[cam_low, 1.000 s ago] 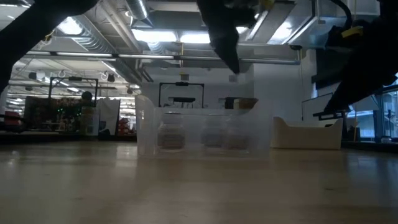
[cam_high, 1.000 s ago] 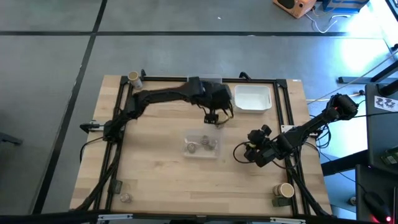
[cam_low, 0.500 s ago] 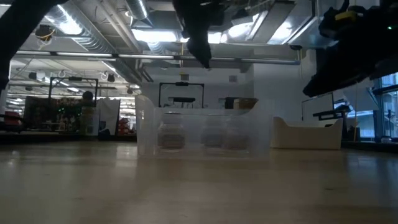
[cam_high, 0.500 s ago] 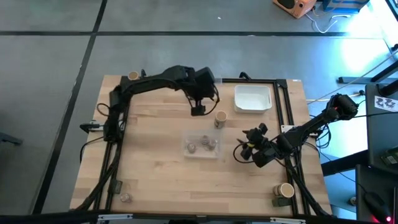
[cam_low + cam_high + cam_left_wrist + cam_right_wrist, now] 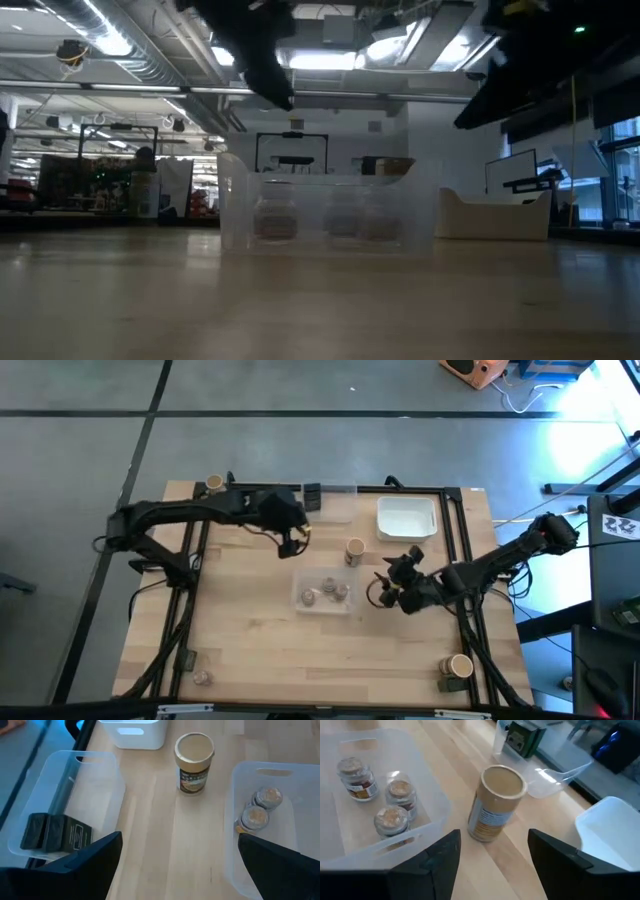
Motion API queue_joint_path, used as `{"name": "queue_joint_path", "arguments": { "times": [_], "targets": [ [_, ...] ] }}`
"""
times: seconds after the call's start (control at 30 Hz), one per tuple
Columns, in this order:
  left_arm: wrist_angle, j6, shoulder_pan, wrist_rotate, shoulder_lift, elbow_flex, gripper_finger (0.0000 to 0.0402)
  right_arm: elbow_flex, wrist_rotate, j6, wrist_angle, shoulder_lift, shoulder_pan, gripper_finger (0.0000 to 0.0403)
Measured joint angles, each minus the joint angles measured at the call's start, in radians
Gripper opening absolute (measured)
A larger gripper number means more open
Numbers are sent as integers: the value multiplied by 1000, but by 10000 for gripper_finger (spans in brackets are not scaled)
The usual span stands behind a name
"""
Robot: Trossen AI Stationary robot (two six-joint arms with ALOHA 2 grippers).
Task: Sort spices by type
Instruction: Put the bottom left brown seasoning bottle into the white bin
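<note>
A tan-topped spice jar stands upright on the wood table, between a white tray and a clear bin that holds three small round jars. My left gripper hangs open to the jar's left, above the table. In the left wrist view the jar is well beyond the open left gripper. My right gripper is open on the jar's near right side, pointing at it. In the right wrist view the jar stands just past the fingertips of the right gripper.
A second clear bin at the far edge holds dark boxy spices. Another tan-topped jar stands at the far left corner. One more is at the near right beside a dark box. A small jar sits near left.
My left gripper has drawn back from over the tan-topped jar toward the table's left edge, staying open. The jar, which the gripper had covered, now shows standing on the table. My right gripper has risen a little and moved toward the jar.
</note>
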Motion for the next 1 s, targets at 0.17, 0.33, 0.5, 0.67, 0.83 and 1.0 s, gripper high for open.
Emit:
{"name": "queue_joint_path", "arguments": {
  "times": [0.17,0.33,0.5,0.67,0.83,1.0],
  "targets": [
    [145,-18,-11,0,-118,-195,379,25,-158,-159,53,0,-146,232],
    [206,-36,-10,0,-177,-319,379,72,-311,-326,122,0,-276,232],
    [243,-36,-11,0,-183,-381,379,101,-403,-422,177,0,-378,232],
    [292,-22,-11,0,-181,-419,379,103,-353,-450,262,0,-447,232],
    [359,-1,-10,-1,-180,-452,379,103,-402,-472,311,0,-505,232],
    [364,15,-10,0,-180,-458,379,103,-527,-461,336,0,-554,261]
  ]
}}
